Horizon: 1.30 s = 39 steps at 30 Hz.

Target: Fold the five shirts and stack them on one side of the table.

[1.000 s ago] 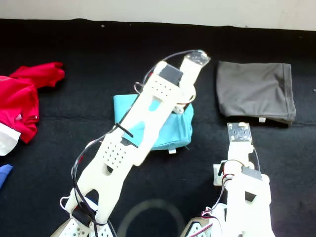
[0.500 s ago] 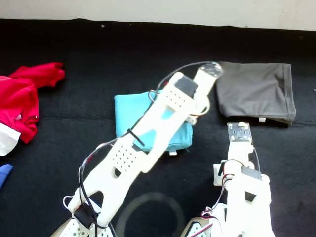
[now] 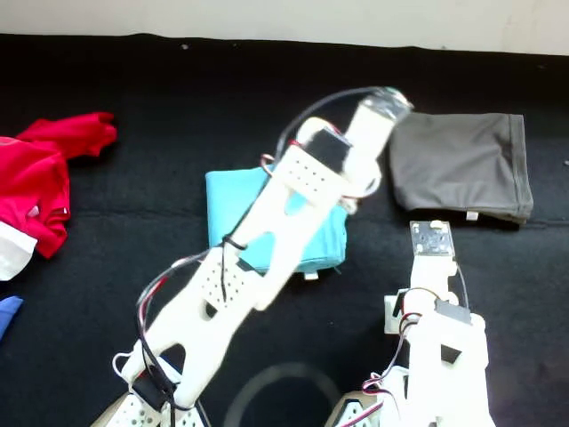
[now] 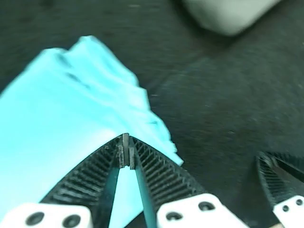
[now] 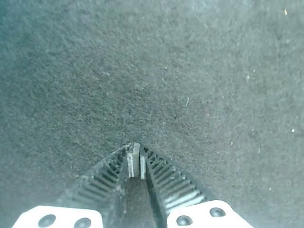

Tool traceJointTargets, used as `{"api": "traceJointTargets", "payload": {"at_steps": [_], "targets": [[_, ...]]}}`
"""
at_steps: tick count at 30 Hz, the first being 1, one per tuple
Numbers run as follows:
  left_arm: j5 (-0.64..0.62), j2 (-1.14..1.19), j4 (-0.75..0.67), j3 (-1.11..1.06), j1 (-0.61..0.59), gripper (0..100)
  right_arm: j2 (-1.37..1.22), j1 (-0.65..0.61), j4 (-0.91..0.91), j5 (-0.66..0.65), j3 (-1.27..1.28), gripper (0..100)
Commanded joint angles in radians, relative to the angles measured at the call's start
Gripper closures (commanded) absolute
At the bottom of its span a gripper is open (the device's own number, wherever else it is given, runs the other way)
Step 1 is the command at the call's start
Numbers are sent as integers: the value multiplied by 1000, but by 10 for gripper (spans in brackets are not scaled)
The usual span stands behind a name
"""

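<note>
over teal shirt (image 3: 229, 205), left arm (image 3: 267, 240); grey shirt (image 3: 458, 165) beside.

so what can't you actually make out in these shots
1. turquoise shirt: high view, the left arm lies across it and hides its middle.
2. white shirt and blue shirt: high view, cut off by the left edge, so whether they are folded is unclear.
3. left end effector: left wrist view, shut over turquoise cloth; whether it pinches any fabric is unclear.
</note>
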<state>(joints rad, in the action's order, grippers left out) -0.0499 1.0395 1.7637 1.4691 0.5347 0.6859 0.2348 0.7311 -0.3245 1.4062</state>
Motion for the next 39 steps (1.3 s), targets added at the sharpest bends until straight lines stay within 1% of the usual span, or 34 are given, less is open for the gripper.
{"api": "traceJointTargets", "payload": {"at_steps": [1, 4, 6, 9, 12, 14, 19, 22, 26, 28, 33, 35, 39], "targets": [[-3, -143, 12, -5, -59, 991, 1, 19, 110, 28, -96, 936], [-3, -298, 12, -133, -108, 991, -4, 19, 282, 49, -285, 840], [-2, -410, 12, -265, -142, 991, -10, 18, 381, 54, -437, 801], [-2, -575, 9, -515, -197, 991, -12, -15, 490, 54, -630, 800], [0, -716, 5, -750, -255, 991, -12, -88, 553, 55, -765, 800], [2, -796, 3, -877, -295, 991, -13, -142, 562, 58, -822, 800], [3, -951, -3, -1148, -409, 990, -50, -283, 550, 193, -897, 800], [3, -1030, -44, -1293, -475, 988, -160, -351, 522, 282, -961, 796], [3, -1155, -127, -1491, -561, 930, -378, -418, 509, 365, -1092, 796], [3, -1230, -183, -1596, -599, 909, -490, -440, 510, 376, -1176, 796], [3, -1417, -308, -1860, -659, 909, -745, -469, 519, 381, -1368, 795], [6, -1474, -351, -1937, -684, 909, -825, -484, 519, 381, -1419, 767], [120, -1552, -425, -2031, -745, 909, -928, -507, 519, 422, -1478, 683]]}}
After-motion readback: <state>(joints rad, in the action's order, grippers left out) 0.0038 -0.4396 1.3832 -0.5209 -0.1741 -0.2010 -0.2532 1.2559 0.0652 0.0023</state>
